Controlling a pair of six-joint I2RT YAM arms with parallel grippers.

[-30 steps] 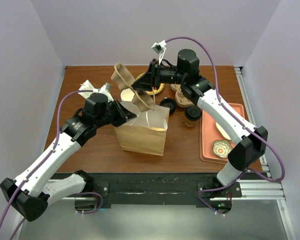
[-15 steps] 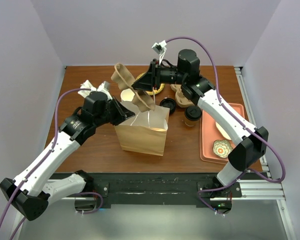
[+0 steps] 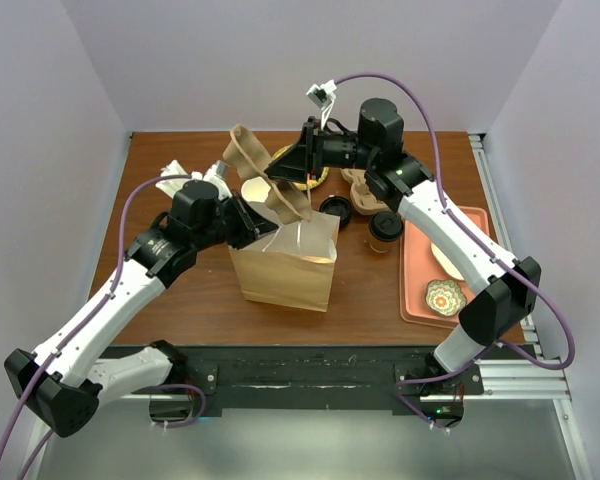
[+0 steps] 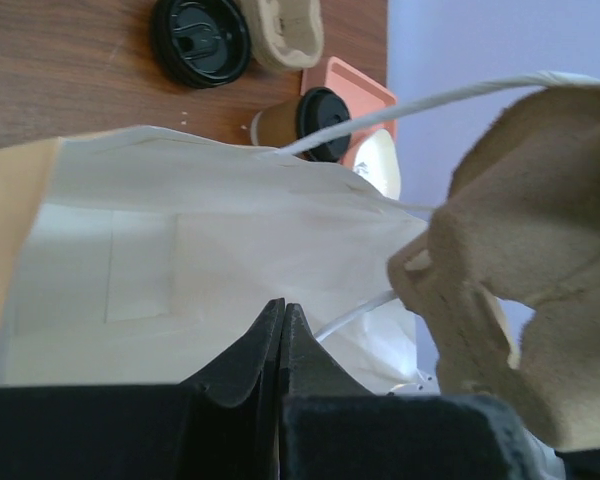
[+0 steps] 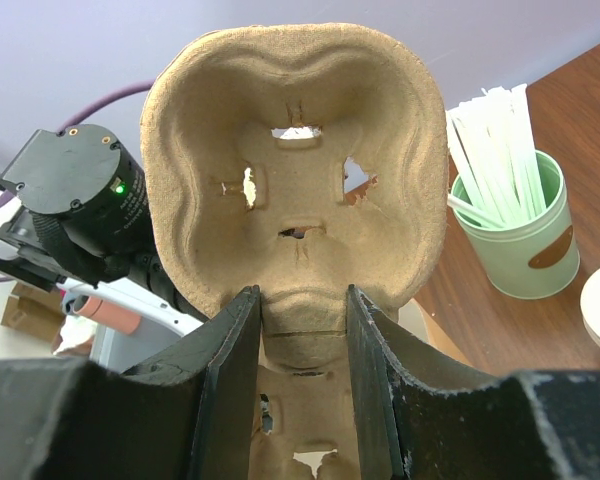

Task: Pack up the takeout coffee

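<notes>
**Legible markings: none**

No text, brand or number can be read in any view. Brown patch on green cup, right of right wrist frame: no lettering made out. Loose lid, upper left of left wrist frame: raised marks too small to read.

Soft, even light is falling from above, laying faint shadows on the surface below the left claw. Right of that claw, the pulp carrier is looking blurred.
</notes>
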